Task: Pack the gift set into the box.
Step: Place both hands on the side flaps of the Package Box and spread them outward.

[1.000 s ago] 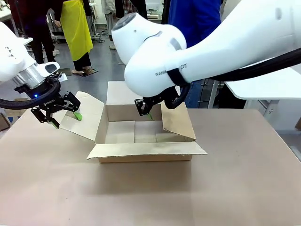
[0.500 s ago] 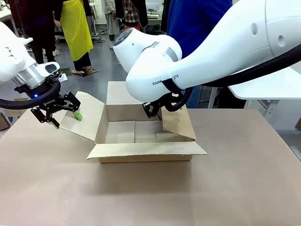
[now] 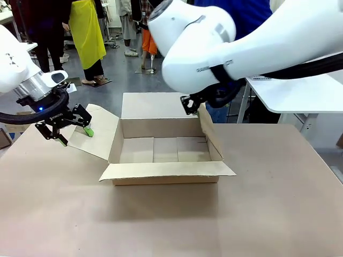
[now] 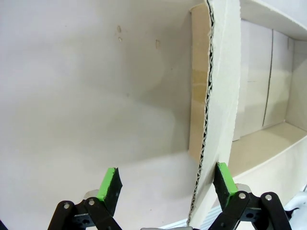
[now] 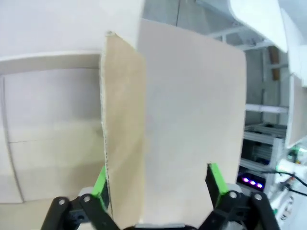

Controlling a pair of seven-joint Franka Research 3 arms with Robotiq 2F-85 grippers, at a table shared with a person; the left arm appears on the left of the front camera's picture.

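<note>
Box (image 3: 166, 172) of brown corrugated cardboard, middle of the table (image 3: 268, 214), four flaps spread. Left tool (image 3: 74, 128) at left flap (image 3: 99, 131), right tool (image 3: 189, 104) at right flap (image 3: 210, 140). Left wrist: pads (image 4: 110, 182) apart, astride flap edge. Right wrist: pads (image 5: 214, 182) apart around flap.

I am holding my right gripper (image 5: 157, 182) with its jaws spread wide at the box (image 5: 48, 115). One cardboard flap (image 5: 123, 143) is standing up between my green pads (image 5: 214, 178), its corrugated edge running just beside the pad at picture left. The bare table (image 5: 192, 96) is stretching away beyond the flap, and small purple lights (image 5: 253, 181) are glowing past its edge.
</note>
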